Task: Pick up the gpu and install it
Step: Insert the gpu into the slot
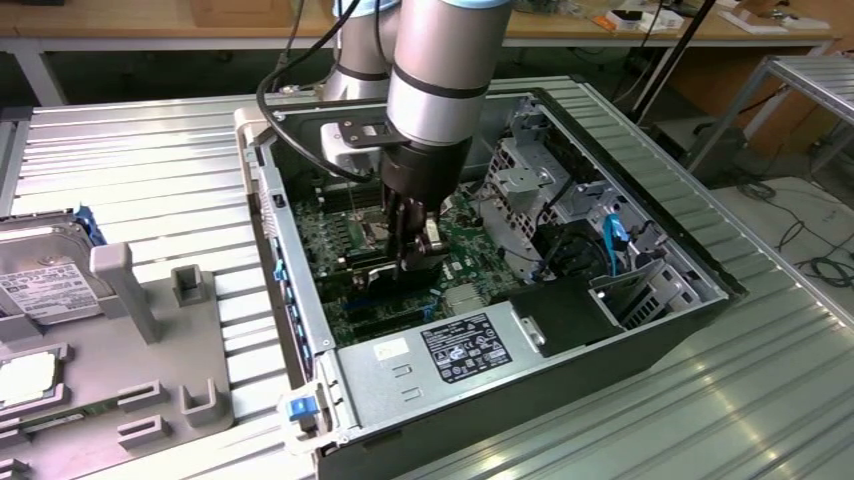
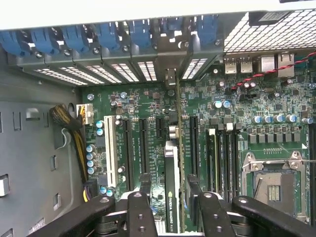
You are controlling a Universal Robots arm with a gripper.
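While my gripper [image 2: 168, 197] reaches down inside the open computer case [image 1: 667, 330], its two black fingers [image 2: 143, 190] are open around the gpu [image 2: 173, 163], which stands edge-on between them with its silver bracket toward the row of rear slot openings. Below the card lies the green motherboard [image 2: 232, 123], with long black expansion slots [image 2: 129, 148] running parallel on either side of the card. Outside the case, on the exterior view's left, a silver hard drive [image 1: 40, 280] rests on a grey fixture. I judge this the install step: seating calls for exact alignment over one slot and straight, even pressure.
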